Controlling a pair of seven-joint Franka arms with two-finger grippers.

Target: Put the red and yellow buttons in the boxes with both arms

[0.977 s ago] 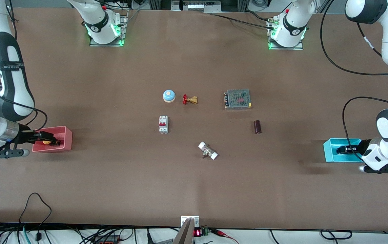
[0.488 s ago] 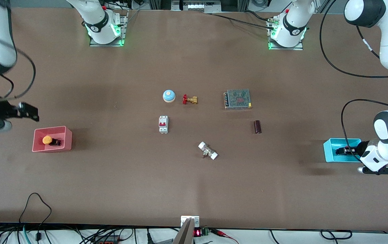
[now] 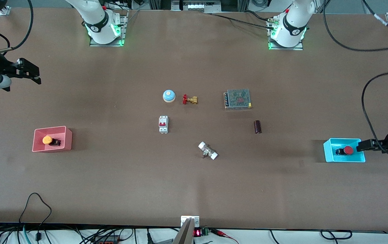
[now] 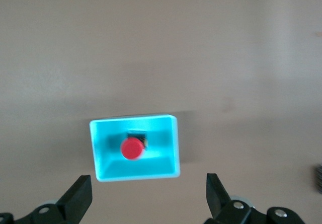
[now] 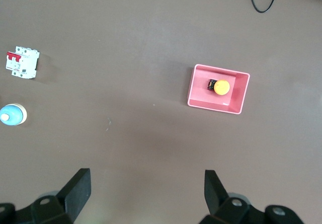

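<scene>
Found red button (image 3: pixel 348 150) in cyan bin (image 3: pixel 328 151) at frame's right, yellow button (image 3: pixel 47 140) in pink bin (image 3: pixel 65 139) at left; left gripper (image 3: pixel 363 145) and right gripper (image 3: pixel 27 70) both raised, fingers spread, empty.

From my front view, most of the right arm runs off the picture's edge; I only get its gripper (image 3: pixel 27 71) and wrist. Same for the left arm by the cyan box (image 3: pixel 329 156): only the left gripper (image 3: pixel 366 145) and a bit of white wrist show. In both wrist views I see just the tips of the fingers (image 4: pixel 80 196) (image 5: pixel 80 183); the rest is cut at the edge. The red button (image 4: pixel 132 148) shows its black body beside the cap. Left wrist view is soft, but the box is still clear. The small display (image 3: pixel 197 233) nearest the front camera is too tiny for me to read.
</scene>
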